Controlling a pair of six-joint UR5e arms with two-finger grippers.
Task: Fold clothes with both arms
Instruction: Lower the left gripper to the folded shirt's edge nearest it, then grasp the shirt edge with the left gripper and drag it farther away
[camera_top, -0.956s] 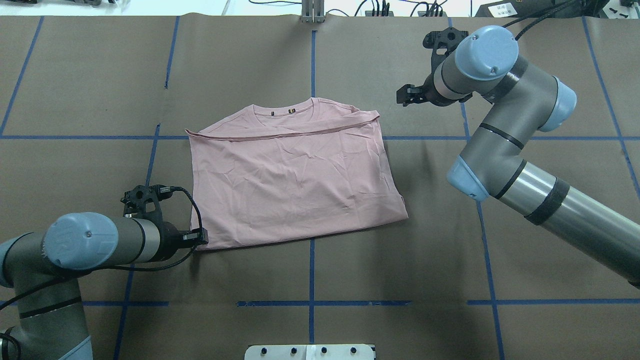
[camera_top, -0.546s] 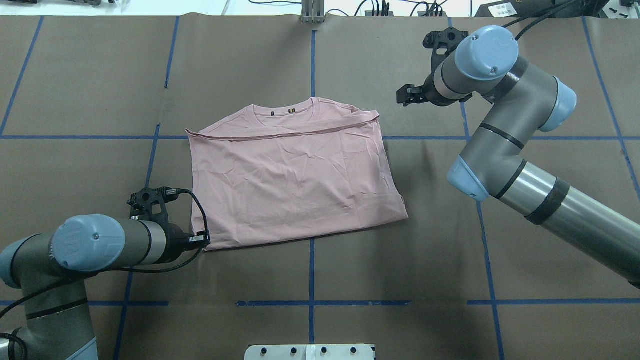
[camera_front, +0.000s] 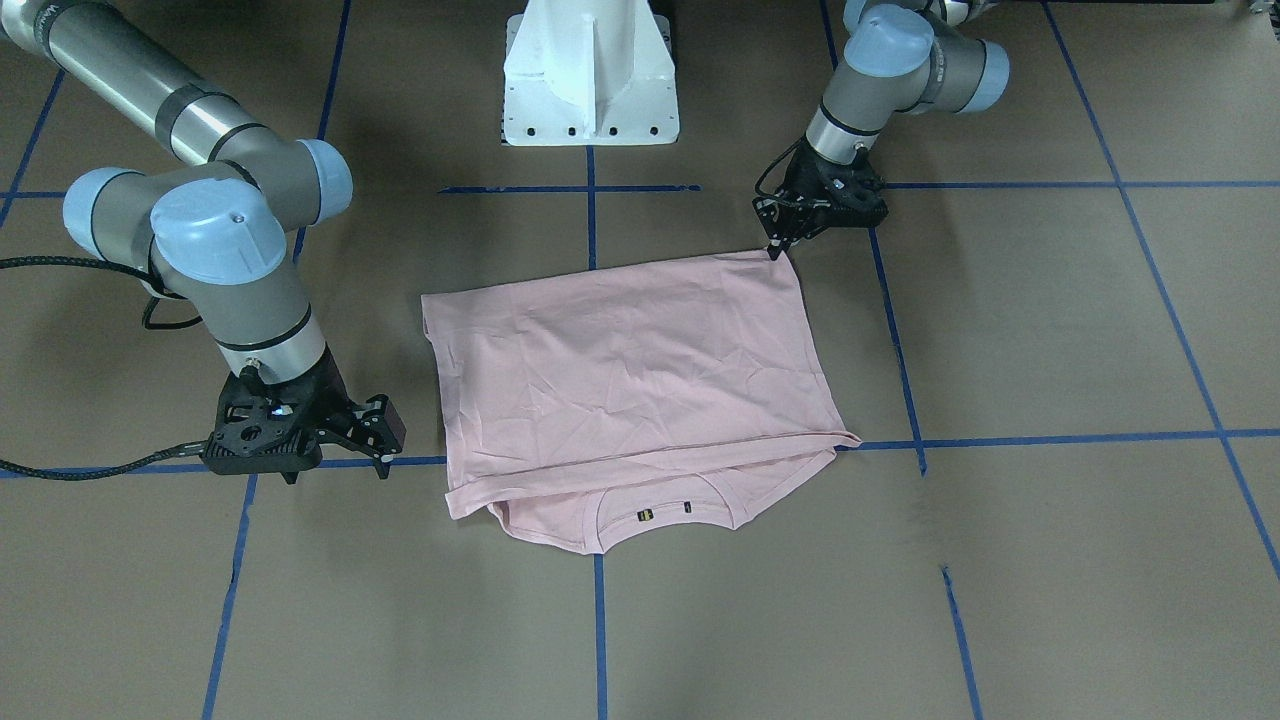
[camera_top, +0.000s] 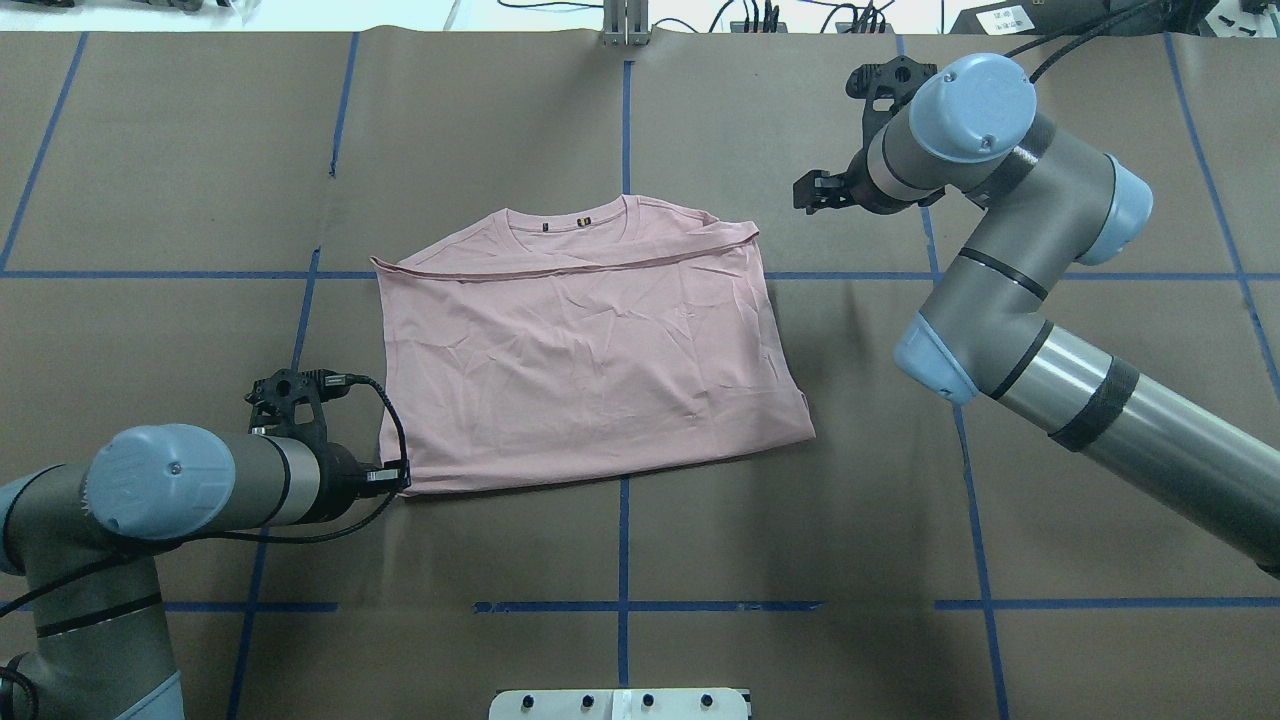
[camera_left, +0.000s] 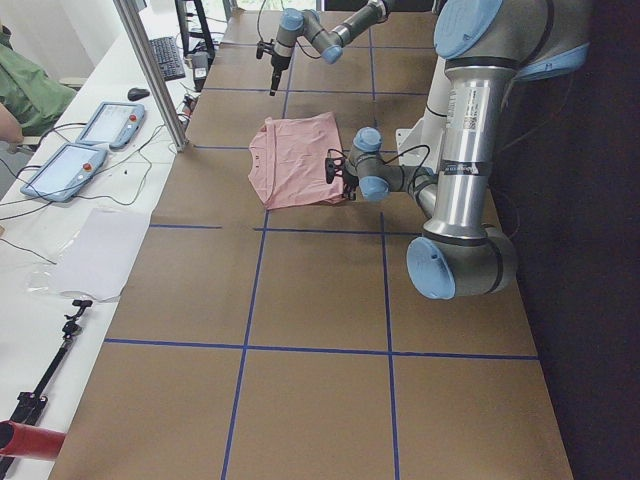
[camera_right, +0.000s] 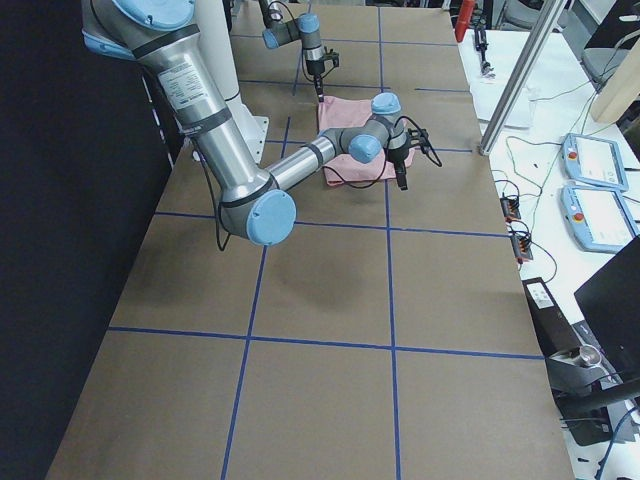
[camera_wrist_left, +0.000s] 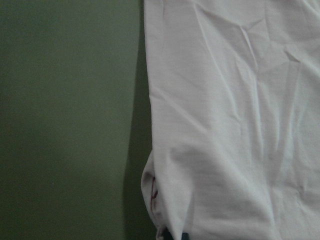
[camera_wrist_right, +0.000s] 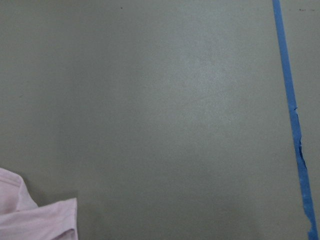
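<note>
The pale pink T-shirt lies folded on the brown table, plain side up, with its collar on the far edge. The dog print and lettering are hidden. It also shows in the front view. My left gripper is low at the shirt's near left corner, and it also shows in the front view. The left wrist view shows the cloth bunched at the fingertips, so the gripper looks shut on that corner. My right gripper hangs open and empty beyond the shirt's far right corner.
The white pedestal base stands at the robot's edge of the table. Blue tape lines cross the brown cover. A side bench with teach pendants runs along the operators' side.
My left gripper has edged slightly left and back at the shirt's near left corner, and that corner has shifted a little with it. The right arm has not moved.
</note>
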